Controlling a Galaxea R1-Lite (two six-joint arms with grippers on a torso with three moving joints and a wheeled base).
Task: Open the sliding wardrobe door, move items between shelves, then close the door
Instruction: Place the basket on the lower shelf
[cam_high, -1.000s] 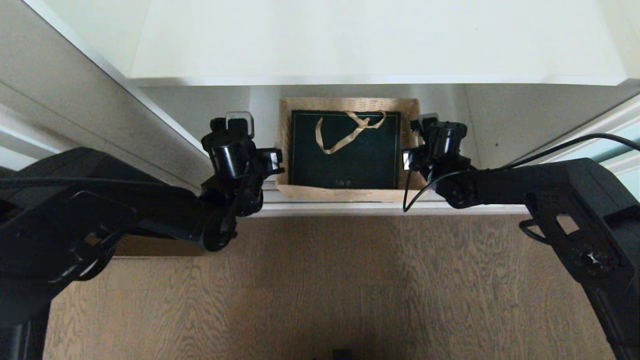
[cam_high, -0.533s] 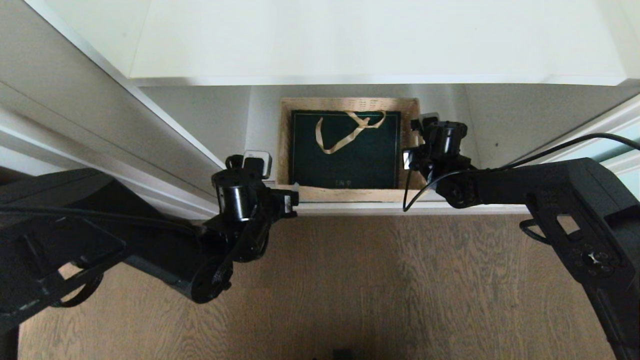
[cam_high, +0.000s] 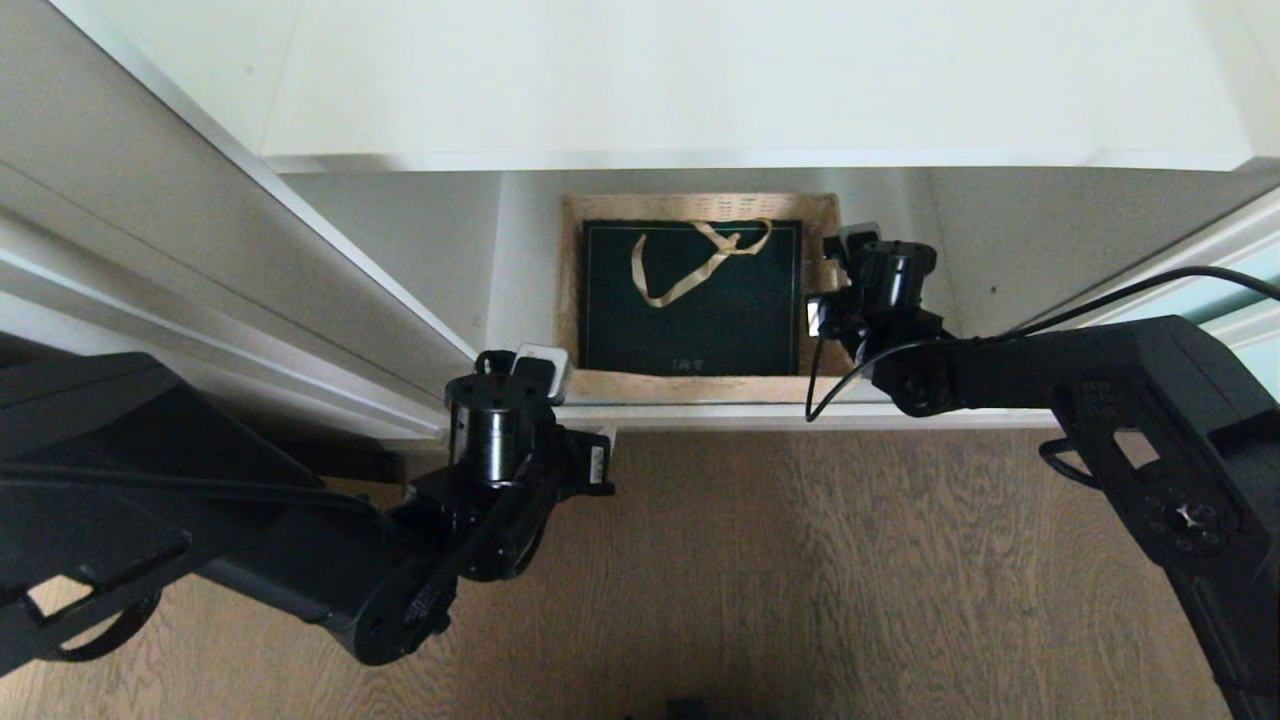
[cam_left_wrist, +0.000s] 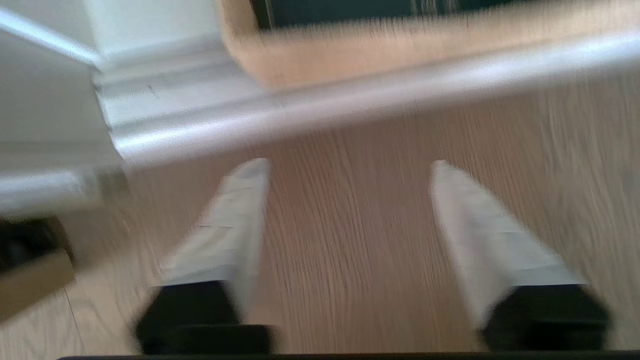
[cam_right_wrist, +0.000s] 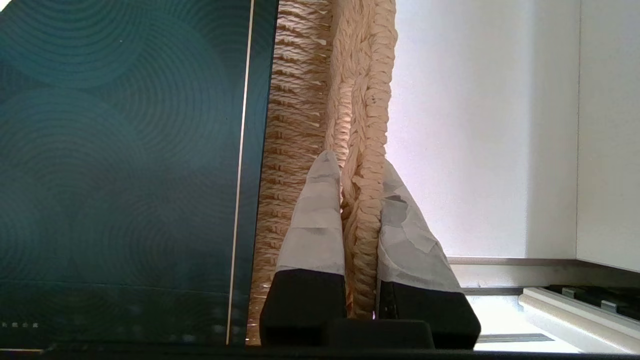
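1. Tan wicker basket (cam_high: 700, 385) sits on the lower white shelf (cam_high: 520, 260) of the open wardrobe, with the flat dark green gift bag (cam_high: 690, 300) lying inside it, gold ribbon handle (cam_high: 690, 262) on top
2. Right hand (cam_right_wrist: 357, 170) is clamped on the basket's braided side rim, one finger inside the wall next to the bag, the other outside toward the shelf's bare white board
3. Left hand (cam_left_wrist: 350, 167) hangs over the brown wood floor (cam_high: 800, 560), in front of the shelf edge and off the basket's near corner; its fingers are spread apart and hold nothing
4. Judged from this, the basket appears set down or about to be moved with only one side held; the sliding door itself cannot be made out with certainty, apart from pale glass at the far right edge behind the right arm
5. To do the step well, the right hand should keep its pinch square on the rim, not twist it, since woven wicker flexes and a one-sided pull could tip the basket or slide the bag
6. If the basket is to be lifted, the left hand should likely come back to the opposite rim first, so both sides rise level and clear the shelf lip
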